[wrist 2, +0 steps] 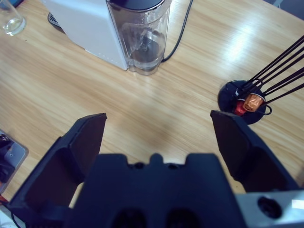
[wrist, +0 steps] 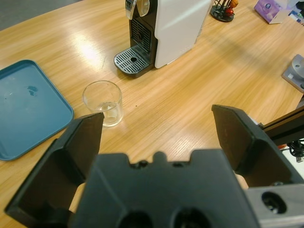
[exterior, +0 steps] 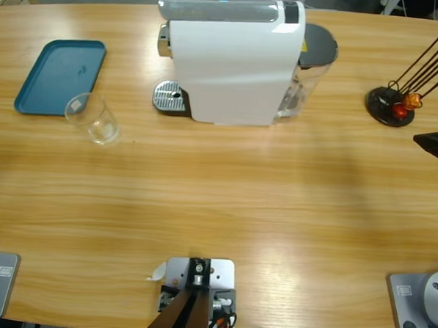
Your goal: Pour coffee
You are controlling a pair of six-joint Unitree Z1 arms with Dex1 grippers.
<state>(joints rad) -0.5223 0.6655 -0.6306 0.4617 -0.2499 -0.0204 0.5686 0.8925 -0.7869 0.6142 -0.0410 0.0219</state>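
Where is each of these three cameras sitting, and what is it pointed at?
High view: fixed overhead, looking down at the wooden table; a black gripper tip shows at the right edge.
Left wrist view: on the left arm, facing the clear tumbler; left gripper open.
Right wrist view: on the right arm, facing the capsule rack; right gripper open.
All share the white coffee machine.

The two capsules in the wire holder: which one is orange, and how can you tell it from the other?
The orange capsule sits higher and further out on the capsule holder; the red capsule beside it is darker and lower, nearer the black base.
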